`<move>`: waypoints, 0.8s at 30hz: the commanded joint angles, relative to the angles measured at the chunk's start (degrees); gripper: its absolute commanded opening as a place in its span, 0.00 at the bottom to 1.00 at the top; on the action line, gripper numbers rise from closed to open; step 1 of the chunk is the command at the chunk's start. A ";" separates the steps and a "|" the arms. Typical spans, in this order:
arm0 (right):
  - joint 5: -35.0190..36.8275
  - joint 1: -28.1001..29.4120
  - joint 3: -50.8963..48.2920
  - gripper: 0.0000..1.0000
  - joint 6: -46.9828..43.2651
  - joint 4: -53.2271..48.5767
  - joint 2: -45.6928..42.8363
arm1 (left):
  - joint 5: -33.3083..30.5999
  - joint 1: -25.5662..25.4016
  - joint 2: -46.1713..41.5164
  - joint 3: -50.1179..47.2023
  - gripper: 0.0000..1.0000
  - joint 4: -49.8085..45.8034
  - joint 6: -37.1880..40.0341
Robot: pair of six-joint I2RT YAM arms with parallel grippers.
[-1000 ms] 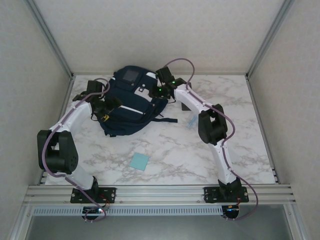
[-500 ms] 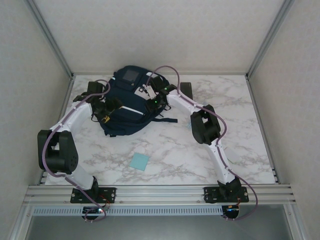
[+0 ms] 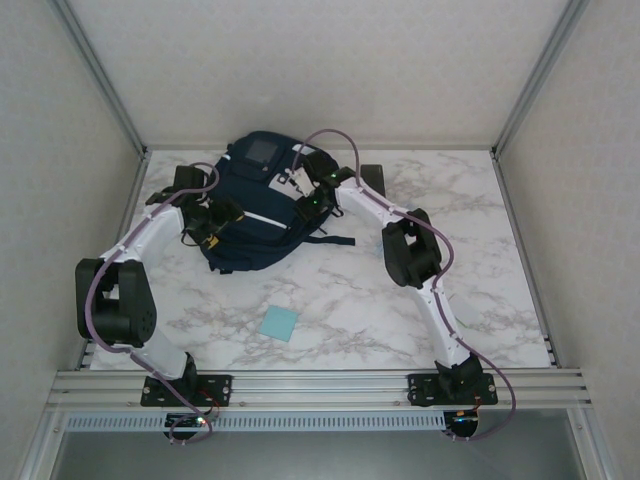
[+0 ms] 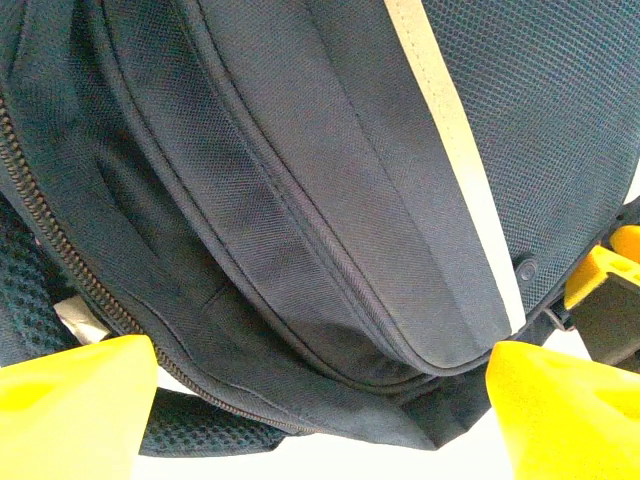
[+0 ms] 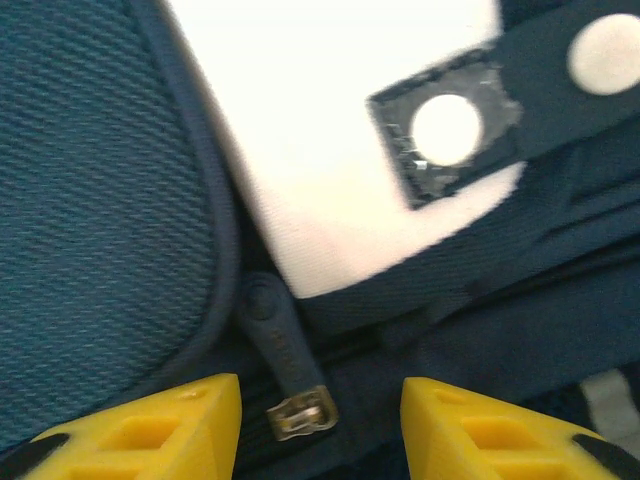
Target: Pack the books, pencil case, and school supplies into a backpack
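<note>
Top view: bright, even, diffuse light from above, with no hard glare on the marble worktop [image 3: 480, 290]. Shadows are soft and short, tucked under the arms [image 3: 372, 207] and along the edge of the backpack [image 3: 250, 215]. Its navy cloth reads near black and the folds are hard to tell.

Left wrist view: weave is crisp mid-frame. The white stripe [image 4: 450, 140] is bright but keeps its texture. The yellow fingers [image 4: 70, 410] at the bottom corners are soft and out of focus.

Right wrist view: whole picture slightly smeared. The white tab [image 5: 330, 150] is blown out, no texture. The zip pull [image 5: 290, 385] is readable with fuzzy edges.
</note>
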 commanded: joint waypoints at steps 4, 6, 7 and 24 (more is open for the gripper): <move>-0.35 -1.40 1.35 0.45 -0.22 1.55 2.67 | 0.99 0.51 1.73 0.31 0.85 -0.74 -0.13; -1.35 -1.59 2.43 0.46 0.83 1.63 4.39 | 1.06 0.52 1.99 0.52 0.85 -0.78 -0.20; -2.27 -1.69 3.88 0.46 1.59 0.86 5.74 | 1.19 0.47 2.17 0.78 0.85 -0.84 -0.34; -17.85 -4.72 -8.55 0.00 45.94 16.11 -1.13 | -1.55 0.62 8.57 0.75 0.85 7.04 -4.98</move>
